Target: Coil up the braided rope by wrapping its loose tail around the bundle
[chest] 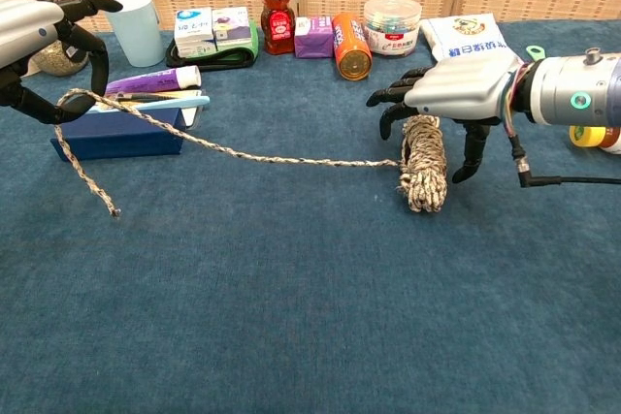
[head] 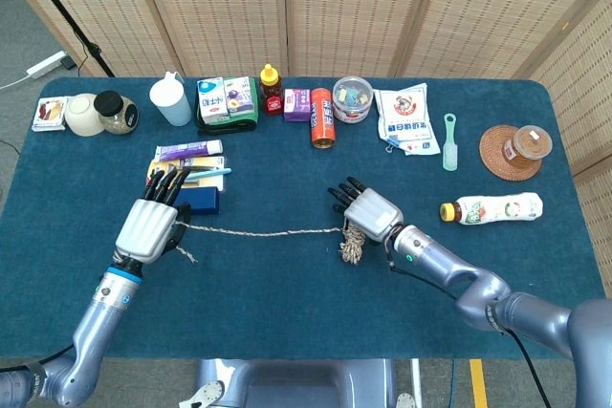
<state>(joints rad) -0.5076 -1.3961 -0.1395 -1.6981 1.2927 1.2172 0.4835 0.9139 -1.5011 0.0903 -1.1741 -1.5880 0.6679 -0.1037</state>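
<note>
Your right hand [chest: 464,86] hovers fingers-apart directly over the bundle [chest: 424,172], whose long axis runs toward you. Left hand [head: 149,227] pinches the tail [chest: 243,154], stretched well off leftward.

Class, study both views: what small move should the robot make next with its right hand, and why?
Probably lower the right hand and close its fingers on the beige braided rope bundle. It hovers open just above the bundle, while the left hand holds the loose tail stretched out; wrapping likely needs the bundle held.
</note>
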